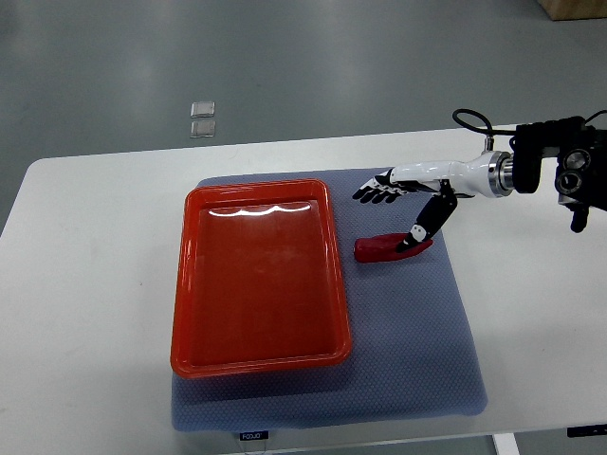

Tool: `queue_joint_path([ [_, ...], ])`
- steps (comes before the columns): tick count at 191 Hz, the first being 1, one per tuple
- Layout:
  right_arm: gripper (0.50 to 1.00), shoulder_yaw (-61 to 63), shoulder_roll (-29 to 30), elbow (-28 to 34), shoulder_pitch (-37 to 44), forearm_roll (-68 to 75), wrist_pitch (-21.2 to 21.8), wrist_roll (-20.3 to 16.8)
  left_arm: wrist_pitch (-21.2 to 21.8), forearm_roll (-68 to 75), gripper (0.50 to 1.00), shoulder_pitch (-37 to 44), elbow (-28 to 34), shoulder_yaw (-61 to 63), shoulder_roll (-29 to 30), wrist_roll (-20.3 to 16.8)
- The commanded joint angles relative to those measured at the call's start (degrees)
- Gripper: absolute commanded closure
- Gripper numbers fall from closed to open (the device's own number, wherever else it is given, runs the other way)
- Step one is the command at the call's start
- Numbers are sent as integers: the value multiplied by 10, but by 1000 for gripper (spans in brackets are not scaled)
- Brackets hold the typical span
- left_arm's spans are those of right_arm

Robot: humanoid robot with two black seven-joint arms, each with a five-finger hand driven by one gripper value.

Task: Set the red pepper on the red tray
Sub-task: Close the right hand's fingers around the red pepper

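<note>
— Since you ask from the biggest thing down: what lies under it all?

— A white table, and on it a blue-grey mat. Near the mat's front edge sits a small dark label, too small to read.

— And on the mat?

— A red tray on its left part, with nothing in it, only glare along its far end.

— Where is the pepper?

— The pepper lies on the mat just right of the tray, near its far right corner, apart from the rim. It lies flat, its length running left to right.

— How does the hand stand to it?

— The right hand comes in from the right on a white forearm, reaching leftward over the mat. Its fingers are stretched out and spread, pointing left, beyond the pepper and not touching it. The thumb hangs down and toward the pepper's right end; its tip looks to be touching there, though I cannot be sure. Nothing is gripped.

— Anything smaller?

— On the floor beyond the table, two small clear squares, one behind the other.
</note>
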Motion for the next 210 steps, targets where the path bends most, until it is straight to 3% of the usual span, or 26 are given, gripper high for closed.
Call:
queue_joint_path([
  [1,589,-25,13,-10,1,-28,-27,-1,0,0,500,0,0,0,0,0],
  [59,591,-50,49,-46,-7,-48,-68,-2,0,-1,500,0,0,0,0,1],
  [136,599,-50,78,-87,-37,-82,-90,-14,0,-1,500,0,2,0,0,0],
  [152,607,-50,85,-94,-42,-83,-99,-14,0,-1,500,0,3,0,0,0],
  [174,658,-50,87,-96,-44,-84,-102,-14,0,-1,500,0,3,0,0,1],
  [210,671,-50,87,-98,-49,-92,-104,-14,0,-1,500,0,3,0,0,0],
])
